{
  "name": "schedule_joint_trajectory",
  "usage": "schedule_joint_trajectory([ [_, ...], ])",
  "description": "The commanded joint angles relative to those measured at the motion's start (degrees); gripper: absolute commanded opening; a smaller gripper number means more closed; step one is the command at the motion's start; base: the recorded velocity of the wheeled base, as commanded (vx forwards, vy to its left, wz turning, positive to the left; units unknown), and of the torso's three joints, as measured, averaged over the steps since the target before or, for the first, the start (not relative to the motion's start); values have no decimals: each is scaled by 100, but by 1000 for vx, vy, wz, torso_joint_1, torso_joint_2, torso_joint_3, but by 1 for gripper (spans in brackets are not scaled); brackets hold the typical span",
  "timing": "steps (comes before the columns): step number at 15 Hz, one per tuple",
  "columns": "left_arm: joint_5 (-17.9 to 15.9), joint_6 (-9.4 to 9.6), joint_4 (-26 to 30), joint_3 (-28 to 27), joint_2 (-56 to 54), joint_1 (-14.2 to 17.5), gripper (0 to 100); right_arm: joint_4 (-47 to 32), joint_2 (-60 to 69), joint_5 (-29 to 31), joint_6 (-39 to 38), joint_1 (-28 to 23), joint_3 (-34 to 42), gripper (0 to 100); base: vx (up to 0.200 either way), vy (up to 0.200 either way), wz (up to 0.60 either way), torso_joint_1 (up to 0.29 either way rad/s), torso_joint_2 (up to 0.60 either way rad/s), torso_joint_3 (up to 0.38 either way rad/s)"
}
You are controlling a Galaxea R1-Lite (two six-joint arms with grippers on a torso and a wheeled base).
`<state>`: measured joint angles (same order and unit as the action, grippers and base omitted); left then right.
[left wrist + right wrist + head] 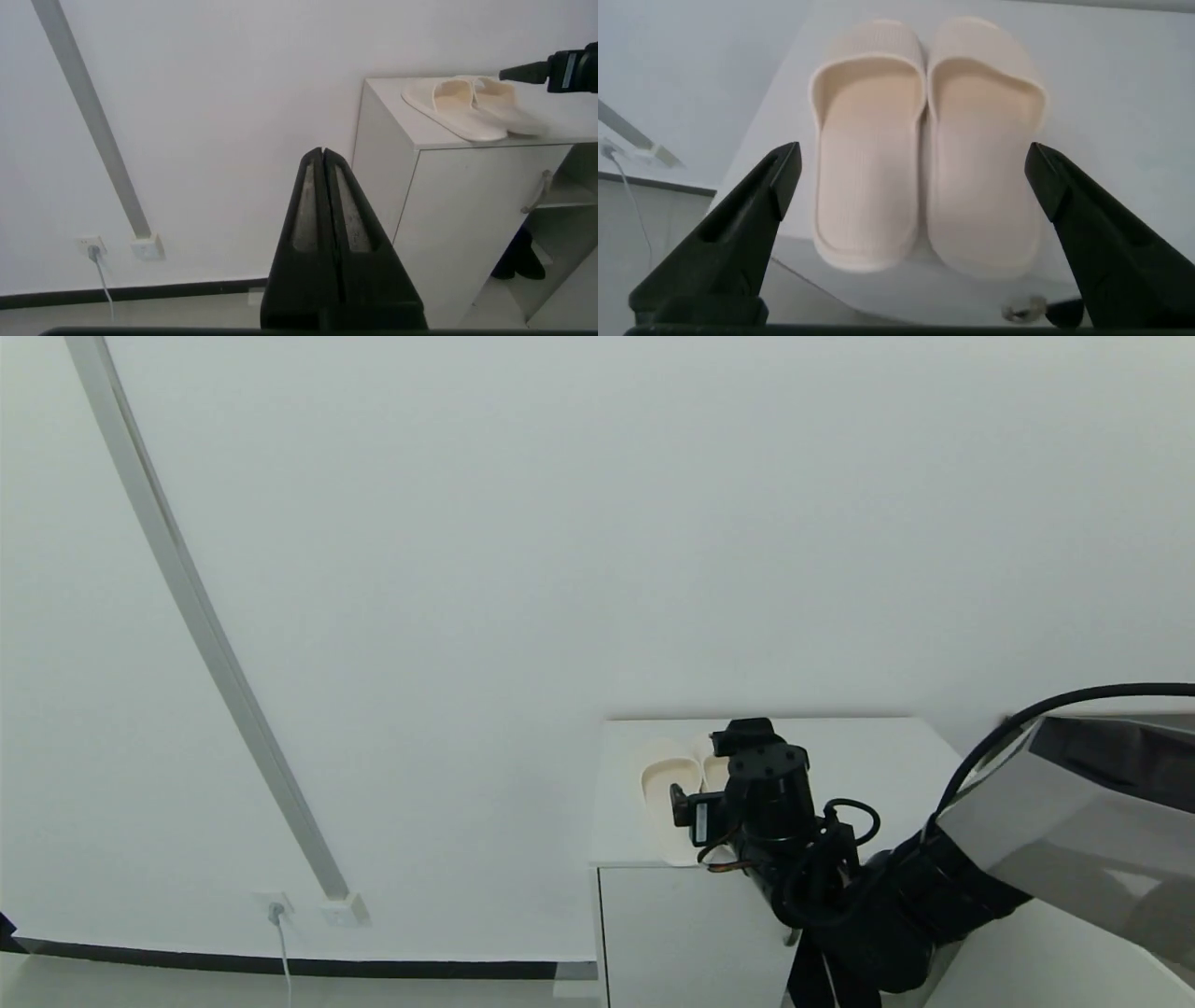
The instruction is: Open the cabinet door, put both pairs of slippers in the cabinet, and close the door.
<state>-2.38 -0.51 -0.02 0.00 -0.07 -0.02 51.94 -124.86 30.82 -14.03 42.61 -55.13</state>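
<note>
A pair of cream slippers [672, 779] lies side by side on top of the white cabinet [868, 756], near its left front corner. My right gripper [913, 159] is open just above the cabinet top, one finger on each outer side of the pair [868, 187], touching neither slipper. In the left wrist view the same slippers [472, 103] rest on the cabinet [458, 215], with the right gripper [551, 70] beside them. A door panel with a handle [537, 191] shows next to an open shelf space. My left gripper [323, 163] is shut on nothing, off to the cabinet's left.
A dark object [519, 261] sits low inside the cabinet. A white wall stands behind, with a slanted cable duct [201, 616] running down to a socket and cord [274, 905]. Bare floor lies left of the cabinet.
</note>
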Motion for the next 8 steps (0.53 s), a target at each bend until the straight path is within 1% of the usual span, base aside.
schedule_joint_trajectory([
  [1,-8,-2,-6,0,7,2,0,290,-417,-14,32,-7,11,100,0,0,0,0,0,0],
  [3,0,-2,-6,0,7,2,0,378,-636,-23,41,-24,-33,100,0,0,0,0,0,0],
  [5,0,-10,-6,0,7,2,0,413,-979,-67,58,-121,-446,100,0,0,0,0,0,0],
  [6,0,-10,-6,0,7,2,0,395,-1076,-199,67,-174,-587,100,0,0,0,0,0,0],
  [8,0,-10,-6,0,7,2,0,123,-1296,-392,76,-385,-1070,100,0,0,0,0,0,0],
])
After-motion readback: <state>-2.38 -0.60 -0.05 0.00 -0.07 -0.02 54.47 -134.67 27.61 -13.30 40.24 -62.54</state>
